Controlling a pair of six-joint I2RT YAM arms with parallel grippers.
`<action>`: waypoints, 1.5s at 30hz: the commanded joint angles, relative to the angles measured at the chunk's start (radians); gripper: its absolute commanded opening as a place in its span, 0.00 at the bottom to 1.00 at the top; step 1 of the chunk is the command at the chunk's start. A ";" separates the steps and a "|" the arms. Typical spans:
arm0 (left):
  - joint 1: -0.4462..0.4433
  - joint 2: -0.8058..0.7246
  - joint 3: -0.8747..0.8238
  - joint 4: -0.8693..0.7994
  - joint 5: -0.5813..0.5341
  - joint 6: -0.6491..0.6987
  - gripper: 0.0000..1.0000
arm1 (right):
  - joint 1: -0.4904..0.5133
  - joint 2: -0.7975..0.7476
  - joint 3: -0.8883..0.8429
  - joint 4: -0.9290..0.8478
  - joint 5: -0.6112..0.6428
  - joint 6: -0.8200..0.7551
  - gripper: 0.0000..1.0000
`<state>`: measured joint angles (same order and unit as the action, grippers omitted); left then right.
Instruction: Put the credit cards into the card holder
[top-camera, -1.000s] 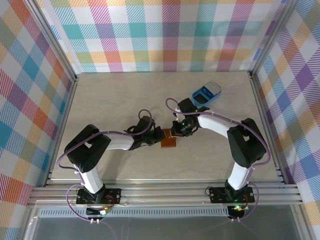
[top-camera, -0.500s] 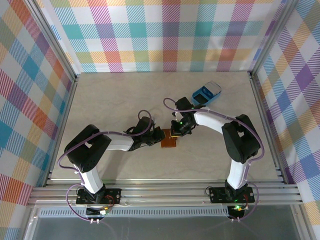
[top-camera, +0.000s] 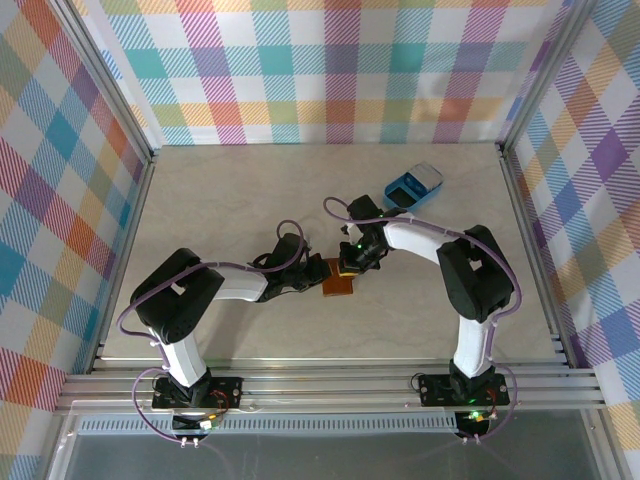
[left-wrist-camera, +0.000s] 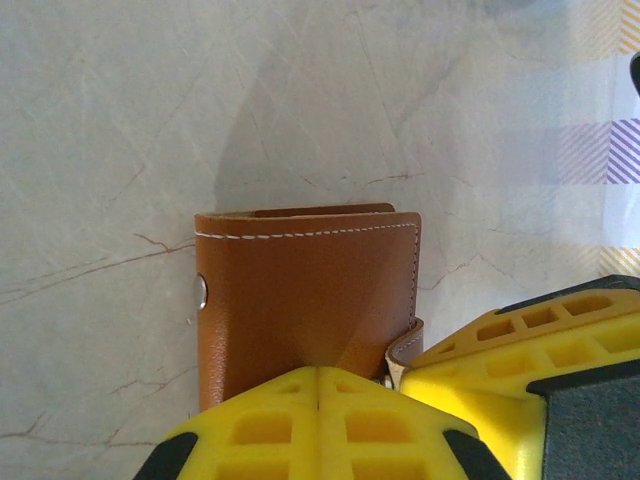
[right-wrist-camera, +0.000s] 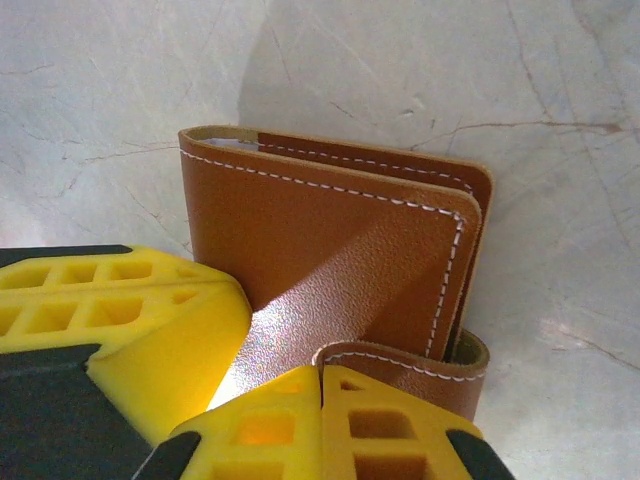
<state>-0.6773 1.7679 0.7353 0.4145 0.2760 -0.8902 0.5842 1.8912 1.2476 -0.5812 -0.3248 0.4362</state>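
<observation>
The card holder (top-camera: 338, 280) lies folded shut on the table, a brown leather wallet with white stitching (left-wrist-camera: 310, 290) (right-wrist-camera: 330, 220). My left gripper (top-camera: 318, 271) is shut, its yellow tips (left-wrist-camera: 318, 372) touching each other and resting on the wallet's cover at the near edge. My right gripper (top-camera: 351, 262) is shut too, its tips (right-wrist-camera: 322, 372) against the curled snap tab (right-wrist-camera: 415, 365). The tab (left-wrist-camera: 405, 348) also shows beside the left tips. Each wrist view shows the other gripper's yellow fingers (left-wrist-camera: 520, 340) (right-wrist-camera: 130, 320) alongside. The credit cards are hidden.
A blue rounded plastic tray (top-camera: 413, 186) stands at the back right, a short way behind the right gripper. Aluminium frame rails (top-camera: 120, 230) and plaid walls bound the pale stone-patterned table (top-camera: 230, 200) on three sides.
The right arm's elbow and forearm have swung a little to the left while its gripper stays at the wallet. The left arm and the wallet have not moved.
</observation>
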 joint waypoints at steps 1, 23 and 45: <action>0.002 0.034 -0.011 -0.026 0.023 0.002 0.00 | 0.014 0.029 0.021 -0.023 -0.022 0.009 0.00; 0.008 0.034 -0.030 -0.005 0.031 0.002 0.00 | 0.035 0.131 -0.007 -0.024 0.087 0.089 0.00; 0.116 -0.334 0.066 -0.341 -0.127 0.322 0.48 | -0.200 -0.413 -0.060 0.102 0.090 0.049 0.72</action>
<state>-0.5907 1.5608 0.7464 0.2062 0.2447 -0.7208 0.4622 1.6085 1.2484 -0.5426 -0.2672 0.5346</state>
